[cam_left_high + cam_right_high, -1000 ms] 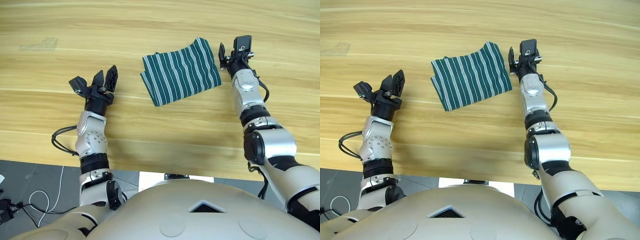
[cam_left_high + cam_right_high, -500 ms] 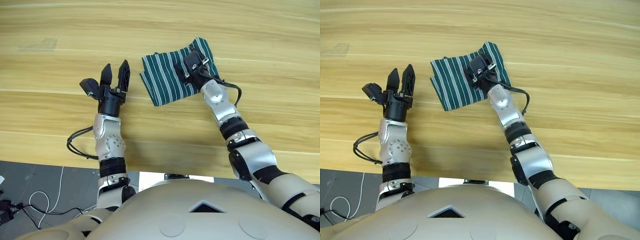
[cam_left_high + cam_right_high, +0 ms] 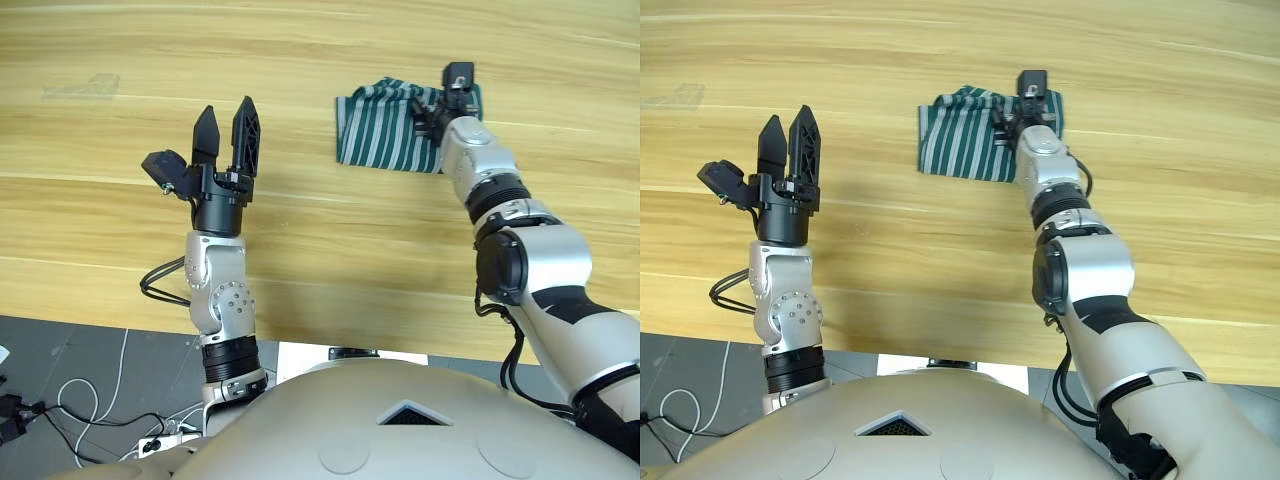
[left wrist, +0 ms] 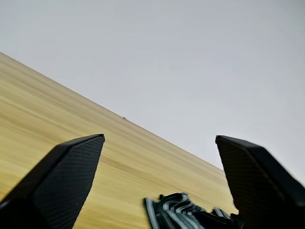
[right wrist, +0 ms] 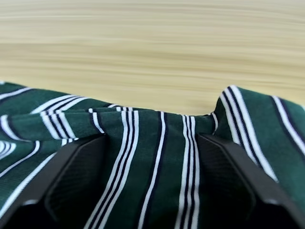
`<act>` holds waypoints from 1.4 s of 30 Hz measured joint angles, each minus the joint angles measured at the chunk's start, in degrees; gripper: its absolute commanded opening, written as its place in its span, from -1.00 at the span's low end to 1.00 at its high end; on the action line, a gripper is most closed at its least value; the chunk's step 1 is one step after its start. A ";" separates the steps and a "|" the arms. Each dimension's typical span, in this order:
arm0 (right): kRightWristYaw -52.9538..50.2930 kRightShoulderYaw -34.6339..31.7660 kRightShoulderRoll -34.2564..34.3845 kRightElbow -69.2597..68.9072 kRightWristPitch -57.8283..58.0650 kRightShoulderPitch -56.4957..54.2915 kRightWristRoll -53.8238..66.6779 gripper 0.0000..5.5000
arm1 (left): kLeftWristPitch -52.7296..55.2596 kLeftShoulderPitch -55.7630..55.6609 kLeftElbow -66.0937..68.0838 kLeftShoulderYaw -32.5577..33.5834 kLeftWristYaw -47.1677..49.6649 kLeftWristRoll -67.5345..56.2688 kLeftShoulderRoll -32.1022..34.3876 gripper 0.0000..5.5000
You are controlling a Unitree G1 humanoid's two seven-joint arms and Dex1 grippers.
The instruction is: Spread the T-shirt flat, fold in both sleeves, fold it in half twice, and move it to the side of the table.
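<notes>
Pale wood planks make up the counter (image 3: 300,250), which runs wide across everything in front of the robot, its grain running side to side. Below its near edge on the robot's left there is a strip of grey floor (image 3: 60,350) with a few loose cables (image 3: 70,400) lying on it.

On the counter's far right part lies the T-shirt (image 3: 385,135), dark green with thin white stripes. It is folded into a small packet, somewhat rumpled, with a ridge of cloth pushed up along the far side. It rests flat on the wood, well apart from the left arm.

From where I stand, the right arm stretches forward so that the right tool (image 5: 152,143) sits down on the T-shirt's right edge. Its two dark fingers (image 5: 71,176) are spread apart and pressed into the cloth, with striped fabric puckered up between them. They are not pinched together on a fold.

The left arm stands nearly upright over the bare wood to the left of the T-shirt. The left tool (image 3: 227,108) points away from the robot with its fingers (image 3: 247,125) spread wide, and it has hold of nothing. A black cable (image 3: 160,285) loops out beside that forearm.
</notes>
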 measured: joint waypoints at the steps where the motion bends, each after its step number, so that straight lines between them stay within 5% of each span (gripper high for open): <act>1: -1.72 -1.10 -2.26 0.38 -0.10 0.39 0.24 0.27 | -0.67 0.04 0.03 0.04 0.00 0.02 0.00 0.57; 9: -16.79 -14.84 -20.92 3.71 -2.45 5.79 6.65 0.27 | -8.52 5.28 1.47 2.61 0.05 -0.04 0.20 0.57; 17: -33.38 -26.34 -20.91 3.53 -9.56 6.43 13.24 0.27 | -16.45 13.61 3.21 5.78 1.66 -0.33 -0.88 0.57; 22: -37.58 -27.54 -17.43 3.41 -15.74 5.14 13.35 0.27 | -19.97 17.57 3.21 6.56 1.47 -2.14 -1.97 0.57; 25: -37.60 -23.07 -12.90 3.33 -21.28 3.35 9.86 0.27 | -21.79 19.08 3.16 6.21 0.22 -2.15 -2.36 0.57; 30: -21.05 -3.08 -0.93 -2.68 -36.14 -1.44 -4.96 0.27 | -23.29 20.51 2.58 4.99 0.54 0.68 -2.78 0.57; 35: -13.20 12.07 6.79 -3.12 -39.03 2.64 -16.84 0.27 | -23.84 14.14 5.94 7.76 8.84 9.62 -0.46 0.57; 42: -12.63 22.65 11.15 -1.45 -39.03 7.15 -25.59 0.27 | -18.74 2.65 16.63 9.44 21.77 20.00 1.92 0.57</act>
